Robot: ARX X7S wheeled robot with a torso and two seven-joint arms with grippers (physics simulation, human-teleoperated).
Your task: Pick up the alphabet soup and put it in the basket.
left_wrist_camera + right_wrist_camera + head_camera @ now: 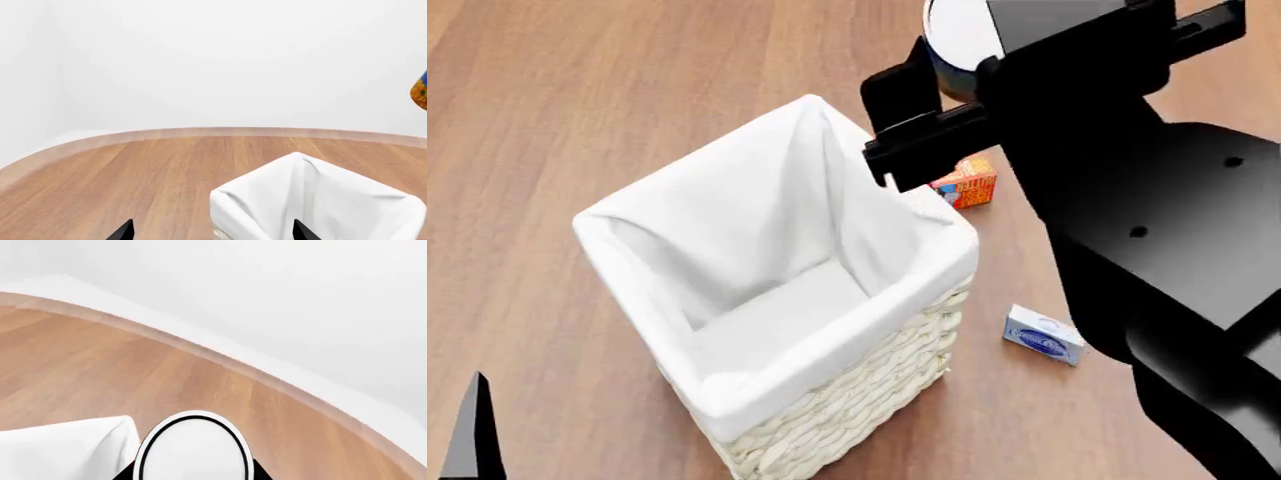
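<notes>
Right pincer (961, 75) clamped on the alphabet soup (958, 35), can held aloft near the far corner of the basket (827, 400), left pincer (210, 231) spread wide, tips only in view, orange-red box (968, 182) and blue-white box (1044, 336) on the wooden floor (587, 90)

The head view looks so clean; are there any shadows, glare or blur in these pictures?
Head view: sharp, with soft shading inside the basket and no glare. Left wrist view: flat, even light, and the alphabet soup is cut off at the edge. Right wrist view: the can's top is plain white, without highlights.
</notes>
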